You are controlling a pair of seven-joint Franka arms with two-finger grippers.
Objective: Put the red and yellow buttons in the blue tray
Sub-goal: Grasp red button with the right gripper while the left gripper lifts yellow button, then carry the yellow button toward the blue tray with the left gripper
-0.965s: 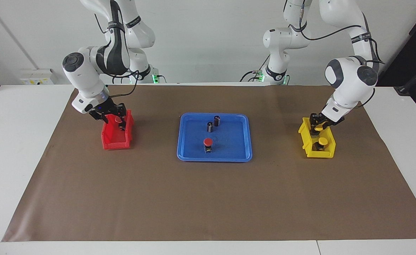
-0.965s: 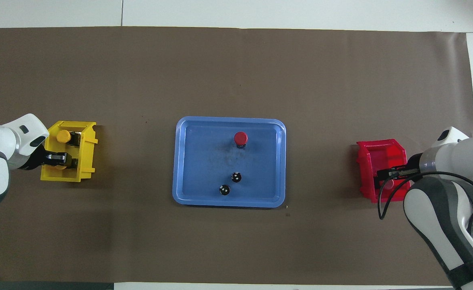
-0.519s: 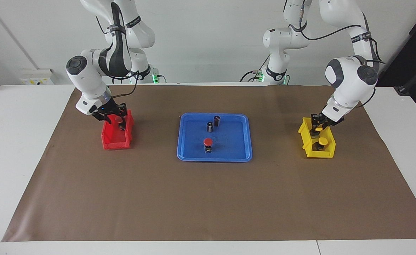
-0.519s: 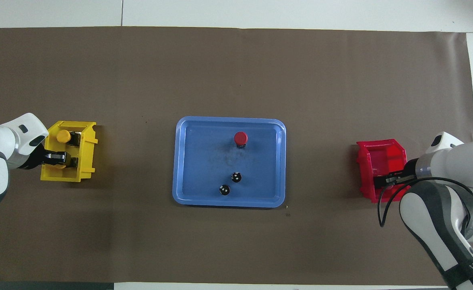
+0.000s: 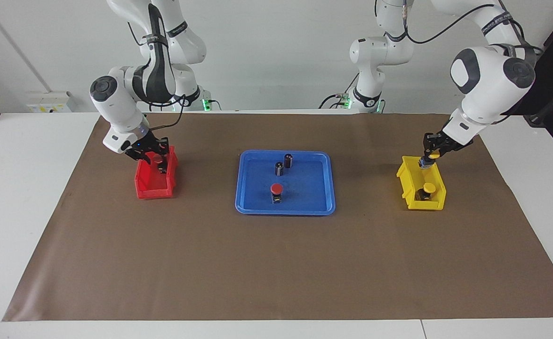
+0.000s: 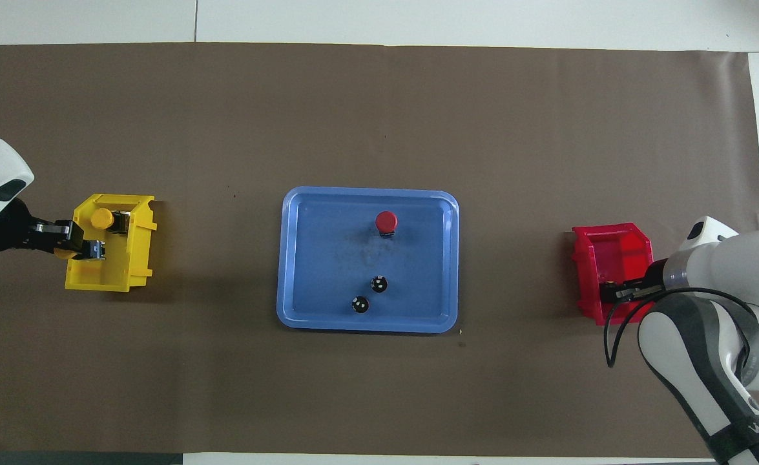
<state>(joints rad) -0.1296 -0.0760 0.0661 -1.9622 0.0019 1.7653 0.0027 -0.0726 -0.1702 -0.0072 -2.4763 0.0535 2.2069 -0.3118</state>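
Observation:
The blue tray (image 5: 285, 212) (image 6: 285, 258) lies mid-table and holds one red button (image 5: 276, 189) (image 6: 386, 221). My left gripper (image 5: 430, 155) (image 6: 82, 248) is shut on a yellow button (image 5: 433, 154) and holds it just above the yellow bin (image 5: 410, 197) (image 6: 111, 281). A second yellow button (image 5: 428, 188) (image 6: 101, 218) stands in that bin. My right gripper (image 5: 156, 157) (image 6: 615, 294) is down in the red bin (image 5: 154, 190) (image 6: 612, 242), at its end nearer the robots, and is closing on a red button (image 5: 156, 159), which is hidden in the overhead view.
Two dark capless cylinders (image 5: 279, 168) (image 5: 288, 160) stand in the tray nearer the robots than the red button. A brown mat (image 5: 276, 263) covers the table. The yellow bin is at the left arm's end, the red bin at the right arm's end.
My left gripper has risen out of the yellow bin with a yellow button in it. My right gripper has shifted slightly toward the robots inside the red bin.

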